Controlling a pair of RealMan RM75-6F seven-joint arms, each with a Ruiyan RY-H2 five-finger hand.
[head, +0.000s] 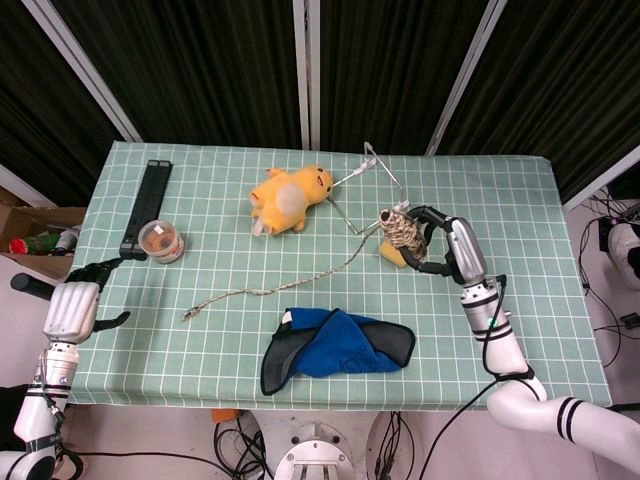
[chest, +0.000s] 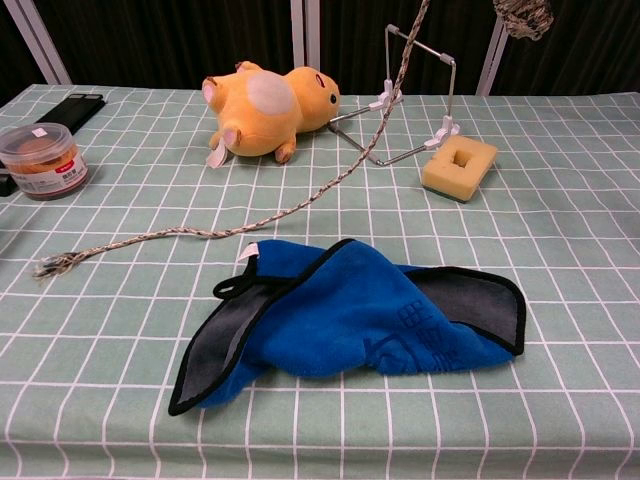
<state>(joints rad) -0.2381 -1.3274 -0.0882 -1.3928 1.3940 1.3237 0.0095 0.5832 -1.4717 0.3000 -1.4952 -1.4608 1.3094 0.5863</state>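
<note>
While the right hand is lifted above the table with its fingers wrapped round a ball of rope, the loose end of that rope trails down and left across the checked tablecloth, ending frayed near the left-front area. In the chest view only the bottom of the ball shows at the top edge, with the rope hanging down from it; the hand itself is out of that frame.

Yellow sponge with a square hole sits on the cloth right under the held ball, touching the foot of a wire stand. Plush toy, yellow-orange, lies on its back just left of the stand.

Left hand is at the table's left edge, holding nothing, fingers lying loosely out, not touching anything I can see. Nearest to it: a small round tub with an orange label, and behind that a long black bar lying front-to-back.

Blue cloth with dark lining is crumpled at front centre, well apart from both hands; the rope passes behind it without touching.
</note>
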